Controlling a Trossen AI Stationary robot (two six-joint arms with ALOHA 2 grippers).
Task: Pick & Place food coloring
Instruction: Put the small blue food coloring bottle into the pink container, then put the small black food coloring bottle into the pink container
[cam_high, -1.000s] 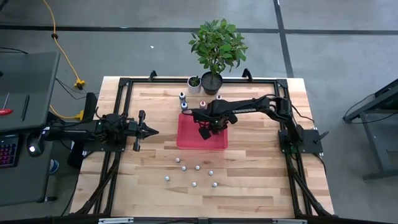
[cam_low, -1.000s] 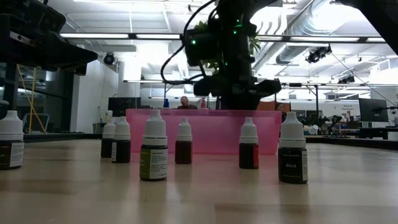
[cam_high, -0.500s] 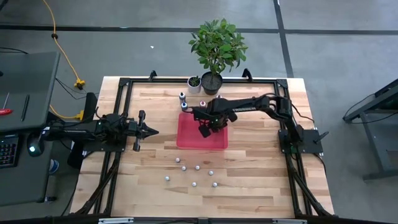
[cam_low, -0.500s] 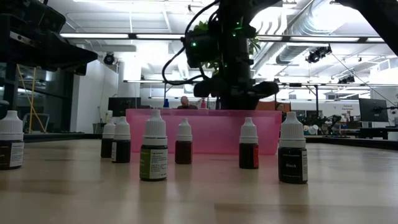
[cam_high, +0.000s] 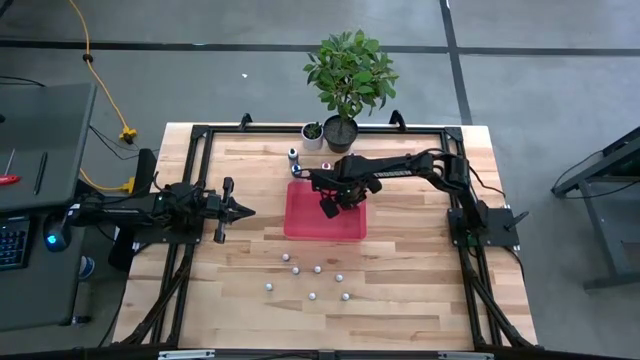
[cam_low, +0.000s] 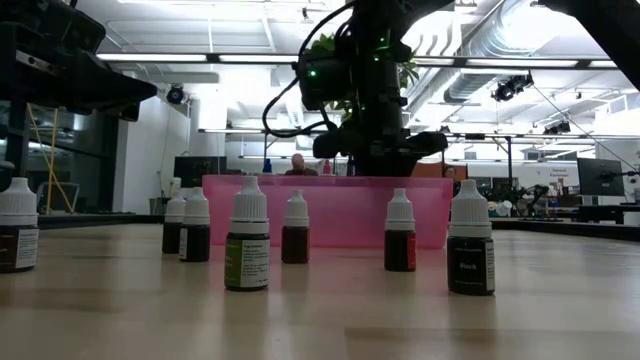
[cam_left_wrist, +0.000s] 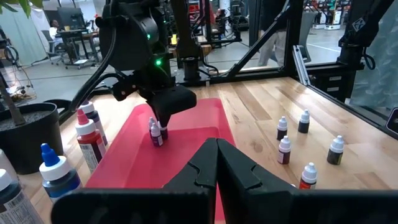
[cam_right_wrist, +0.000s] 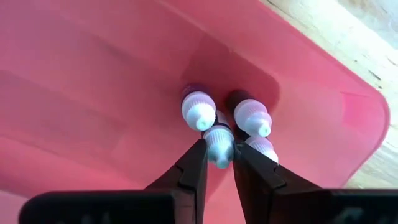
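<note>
The right claw (cam_right_wrist: 217, 163) hangs low inside the shallow red plastic tray (cam_high: 300, 225), near its far edge. Over the last second the arm has barely shifted, but its two dark fingers (cam_right_wrist: 189, 177) have begun to ease apart. They now sit loosely on either side of the whitish cap of a tiny food coloring bottle (cam_right_wrist: 217, 144). The grip looks to be letting go, not tightening, so this bottle is probably being set down in the tray.

That bottle stands upright on the tray floor in a tight cluster with three other tiny capped bottles (cam_right_wrist: 198, 111), all touching or nearly so. The claw is directly above the cluster, its fingertips level with the bottle's cap.

On the light wooden counter (cam_high: 240, 300), seven more small bottles (cam_high: 317, 269) wait in a loose group in front of the tray, well apart from the claw. A few taller bottles (cam_high: 293, 154) stand behind the tray near a potted green plant (cam_high: 348, 75).

The left claw (cam_high: 243, 210) rests shut at the counter's left side, holding nothing.
</note>
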